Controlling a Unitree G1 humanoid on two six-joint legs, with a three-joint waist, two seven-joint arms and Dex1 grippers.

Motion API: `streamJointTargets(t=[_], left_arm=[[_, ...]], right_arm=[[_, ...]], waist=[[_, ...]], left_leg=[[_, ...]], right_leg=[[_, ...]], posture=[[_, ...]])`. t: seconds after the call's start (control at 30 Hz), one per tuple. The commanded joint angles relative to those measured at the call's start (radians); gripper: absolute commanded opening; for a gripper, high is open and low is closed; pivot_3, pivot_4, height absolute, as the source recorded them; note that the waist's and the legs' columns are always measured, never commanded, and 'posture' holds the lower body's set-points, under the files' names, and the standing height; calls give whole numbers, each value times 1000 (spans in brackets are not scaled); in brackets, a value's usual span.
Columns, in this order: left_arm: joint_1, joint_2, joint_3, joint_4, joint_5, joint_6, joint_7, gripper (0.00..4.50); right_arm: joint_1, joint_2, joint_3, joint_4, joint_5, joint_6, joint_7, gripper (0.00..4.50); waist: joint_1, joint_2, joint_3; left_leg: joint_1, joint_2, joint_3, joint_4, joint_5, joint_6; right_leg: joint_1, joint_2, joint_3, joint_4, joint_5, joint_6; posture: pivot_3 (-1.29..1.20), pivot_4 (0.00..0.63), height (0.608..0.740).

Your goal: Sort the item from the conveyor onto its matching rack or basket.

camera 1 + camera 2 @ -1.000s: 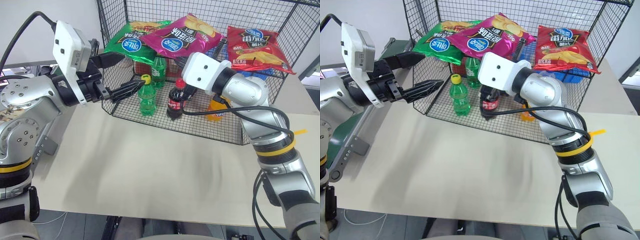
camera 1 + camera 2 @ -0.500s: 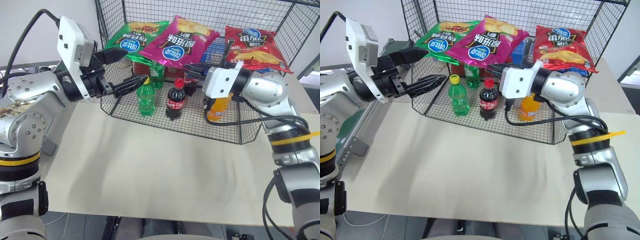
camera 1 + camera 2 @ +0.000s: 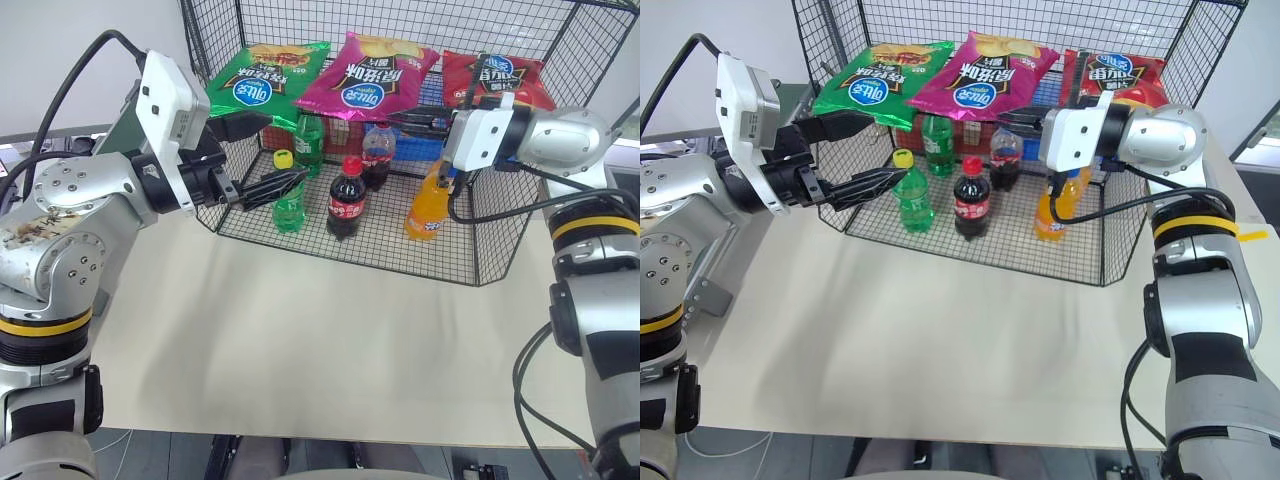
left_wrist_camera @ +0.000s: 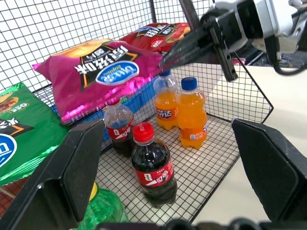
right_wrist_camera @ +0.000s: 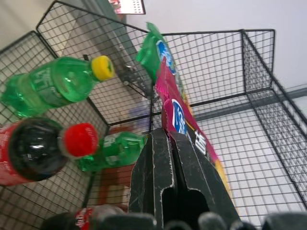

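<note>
Pink chip bag [image 3: 372,82] lies atop the far rack [image 3: 480,262], apparently placed. Right tool [image 3: 412,119] is pinched together on the bag's edge; left tool [image 3: 262,155] gapes apart. Next, both should pull clear.

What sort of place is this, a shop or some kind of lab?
Probably a lab mock-up of a shop shelf: a black wire rack holding chip bags like the pink chip bag and soda bottles, standing on a plain table before a bare white wall.
</note>
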Motion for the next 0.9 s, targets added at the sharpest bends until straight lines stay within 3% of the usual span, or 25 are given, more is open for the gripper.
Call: streamJointTargets(t=[0.03,0.27,0.4,0.63,0.77,0.9], left_arm=[[-17,-1,29,-13,14,-17,-6,4500],[7,5,53,-14,29,-15,-8,4500],[32,21,75,-9,51,-9,-2,4500],[77,122,141,50,122,-35,-32,4500],[79,109,143,89,160,-98,-45,4500],[60,83,105,124,184,-124,-65,4500]], right_arm=[[-25,11,-46,23,64,-1,61,845],[40,-13,-94,-114,155,53,127,3320],[182,-43,-130,-386,222,221,91,4455],[530,-150,-251,-1113,355,976,-168,4455],[586,-134,-327,-1302,393,1229,-328,4455],[612,-109,-346,-1390,395,1331,-396,4455]], waist=[[0,0,0],[1,1,0],[3,1,0],[7,2,0],[9,2,0],[8,2,0]], left_leg=[[0,0,0,0,0,0],[0,0,0,1,0,0],[-1,0,-1,1,0,0],[-2,2,-2,1,0,0],[0,2,-2,1,0,0],[-1,1,-1,2,0,0]], right_leg=[[0,0,0,1,0,0],[0,0,0,6,0,0],[0,-1,0,7,0,0],[-1,-1,0,8,0,0],[-1,0,0,7,0,0],[-1,1,0,4,0,1]], posture=[[0,150,740],[0,150,740],[0,150,740],[0,150,740],[0,150,740],[0,150,740]])
